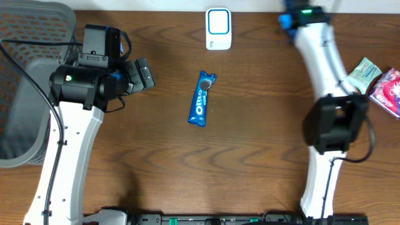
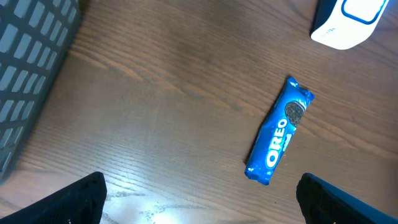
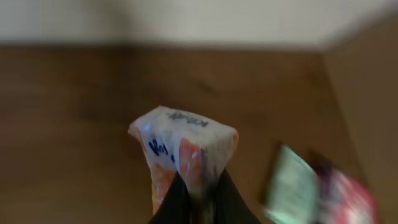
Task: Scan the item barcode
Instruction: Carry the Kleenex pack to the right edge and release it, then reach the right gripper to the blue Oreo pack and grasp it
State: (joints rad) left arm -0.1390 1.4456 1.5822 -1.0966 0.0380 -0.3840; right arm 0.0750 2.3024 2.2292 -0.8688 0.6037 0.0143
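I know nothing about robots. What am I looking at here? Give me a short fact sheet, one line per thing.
Table: brown wood
Oreo pack: blue, lying flat mid-table, untouched
Scanner: white, at the far edge
Left gripper: open, above the table left of the Oreo pack
Right gripper: shut on a white-and-orange packet
Basket: grey mesh, left edge
Other packets: green one and pink one, right edge
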